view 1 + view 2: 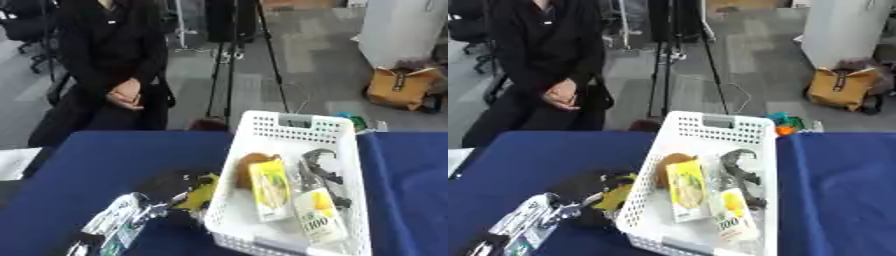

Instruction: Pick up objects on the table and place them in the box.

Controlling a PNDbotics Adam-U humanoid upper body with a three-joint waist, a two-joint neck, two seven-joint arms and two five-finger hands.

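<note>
Left hand (171, 187), fingers open at a yellow object (203, 192) (its shape hard to make out), just left of the white box (293, 125) on the blue table (105, 160). Right of the hand, inside the box: a brown item (247, 165), yellow packet (271, 190), bottle (319, 212), dark tool (319, 167). The forearm is cut off below.

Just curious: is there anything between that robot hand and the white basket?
Yes: a yellow thing sits against the left hand, right beside the basket's wall. The left eye view shows it best.
</note>
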